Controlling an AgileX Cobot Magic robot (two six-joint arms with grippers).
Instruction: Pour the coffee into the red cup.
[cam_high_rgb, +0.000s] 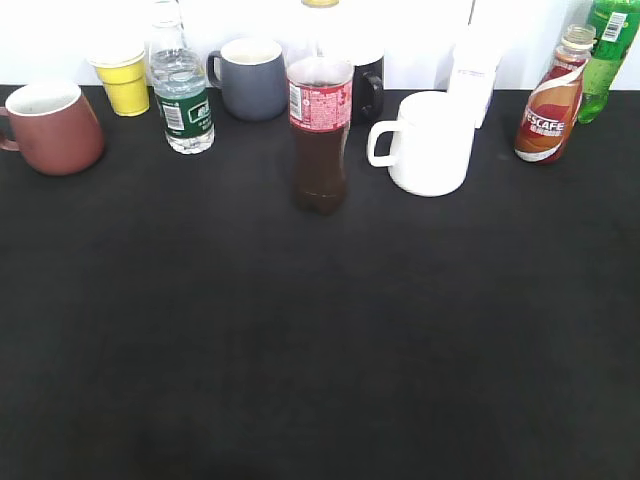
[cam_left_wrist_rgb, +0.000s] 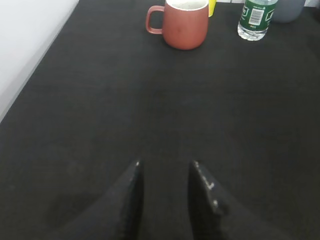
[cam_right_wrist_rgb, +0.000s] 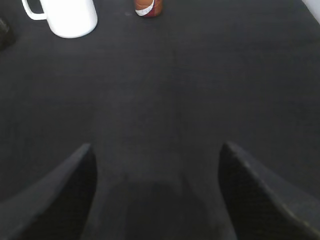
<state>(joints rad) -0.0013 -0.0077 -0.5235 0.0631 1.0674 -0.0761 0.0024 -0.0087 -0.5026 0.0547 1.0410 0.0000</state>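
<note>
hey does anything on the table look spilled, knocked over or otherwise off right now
Nothing stands out. The curvy Nescafe coffee bottle, brick-red mug with loop handle, white mug, red-labelled cola bottle and green-labelled water bottle all stand upright, and the black tabletop shows no spills.

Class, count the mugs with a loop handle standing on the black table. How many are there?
4: red cup far left, grey-blue mug at the back, black mug partly hidden behind the cola bottle, white mug right of centre.

Black table (cam_high_rgb: 320, 350) under mugs and bottles
</note>
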